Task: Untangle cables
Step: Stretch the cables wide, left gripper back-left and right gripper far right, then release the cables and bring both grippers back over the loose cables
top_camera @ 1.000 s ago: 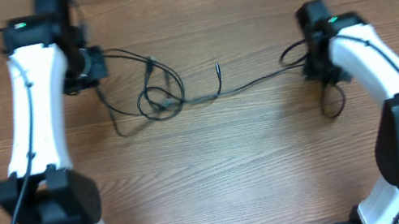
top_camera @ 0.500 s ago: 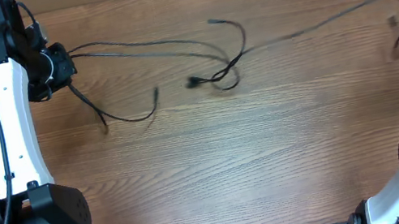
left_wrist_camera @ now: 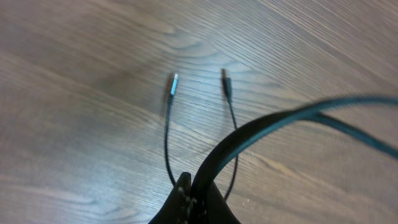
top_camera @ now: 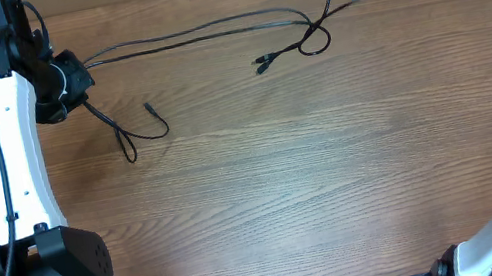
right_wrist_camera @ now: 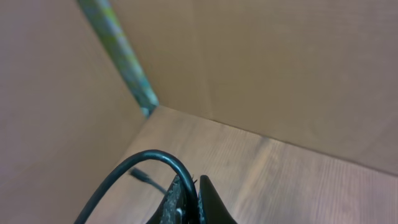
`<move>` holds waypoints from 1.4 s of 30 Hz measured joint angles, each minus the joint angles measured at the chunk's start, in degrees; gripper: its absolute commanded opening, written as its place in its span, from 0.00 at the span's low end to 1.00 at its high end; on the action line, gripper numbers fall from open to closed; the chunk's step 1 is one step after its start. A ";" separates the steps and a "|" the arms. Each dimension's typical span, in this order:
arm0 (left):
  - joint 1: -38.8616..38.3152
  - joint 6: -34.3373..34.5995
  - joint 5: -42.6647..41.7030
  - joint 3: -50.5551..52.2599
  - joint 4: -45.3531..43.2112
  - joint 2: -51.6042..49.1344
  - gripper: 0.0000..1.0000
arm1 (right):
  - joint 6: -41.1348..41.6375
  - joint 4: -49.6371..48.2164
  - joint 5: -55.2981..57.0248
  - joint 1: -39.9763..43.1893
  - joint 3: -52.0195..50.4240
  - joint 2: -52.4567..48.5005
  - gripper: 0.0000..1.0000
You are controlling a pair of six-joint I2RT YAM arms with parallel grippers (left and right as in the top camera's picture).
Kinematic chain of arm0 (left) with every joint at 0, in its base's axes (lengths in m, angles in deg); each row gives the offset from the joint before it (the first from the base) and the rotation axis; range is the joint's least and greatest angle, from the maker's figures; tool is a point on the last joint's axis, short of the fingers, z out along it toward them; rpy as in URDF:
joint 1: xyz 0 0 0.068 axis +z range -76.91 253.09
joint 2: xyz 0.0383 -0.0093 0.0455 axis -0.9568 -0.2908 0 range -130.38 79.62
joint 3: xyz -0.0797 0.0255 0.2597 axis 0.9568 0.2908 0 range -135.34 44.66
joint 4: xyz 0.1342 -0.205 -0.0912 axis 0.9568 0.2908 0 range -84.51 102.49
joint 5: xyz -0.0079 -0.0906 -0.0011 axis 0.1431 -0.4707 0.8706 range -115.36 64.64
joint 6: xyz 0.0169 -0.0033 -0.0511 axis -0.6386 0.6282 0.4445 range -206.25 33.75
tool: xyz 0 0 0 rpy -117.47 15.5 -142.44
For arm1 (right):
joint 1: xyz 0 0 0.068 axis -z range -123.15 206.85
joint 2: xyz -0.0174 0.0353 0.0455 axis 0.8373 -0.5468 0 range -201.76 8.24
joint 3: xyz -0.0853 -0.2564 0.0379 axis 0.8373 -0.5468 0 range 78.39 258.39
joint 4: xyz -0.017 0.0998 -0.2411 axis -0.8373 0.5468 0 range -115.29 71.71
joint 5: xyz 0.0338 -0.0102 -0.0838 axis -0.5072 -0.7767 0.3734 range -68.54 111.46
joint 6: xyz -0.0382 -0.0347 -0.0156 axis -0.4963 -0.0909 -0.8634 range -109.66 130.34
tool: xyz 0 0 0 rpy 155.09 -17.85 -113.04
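**Arms drawn apart: overhead and both wrist views.** Compare the overhead view of a second ago. There the two end effectors stood fairly close together. The cables point(top_camera: 197, 33) lay slack between them, with a loose loop just beside the left end effector point(top_camera: 64, 84).

Now the left one has swung outward, and the right one has left the overhead view altogether; only its arm's base shows. The strands run nearly straight from the left end effector toward the right arm's side. The loop has shrunk to a small knot point(top_camera: 313, 38), well apart from the left end effector.

You may judge that the slack is taken up and the tangle is gathered in one spot. More pulling would probably tighten it rather than free it.

Both end effectors are closed on cable.

- **Left wrist view:** it shows what the overhead barely resolves. The fingers are pinched shut on a strand that arcs away to one side. Beyond them, two free plug ends point(left_wrist_camera: 174, 83) hang near each other, not touching, above the surface point(left_wrist_camera: 74, 124).
- **Right wrist view:** it alone shows the right end effector point(right_wrist_camera: 189, 186), clamped on a strand that loops off to its side. It faces cardboard walls point(right_wrist_camera: 280, 62) at the surface's far corner.

The knot appears in neither wrist view.
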 measured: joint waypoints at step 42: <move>-13.94 -15.26 -17.51 0.00 -8.37 0.00 0.08 | -23.61 18.56 -41.11 -4.92 -1.20 -1.36 0.84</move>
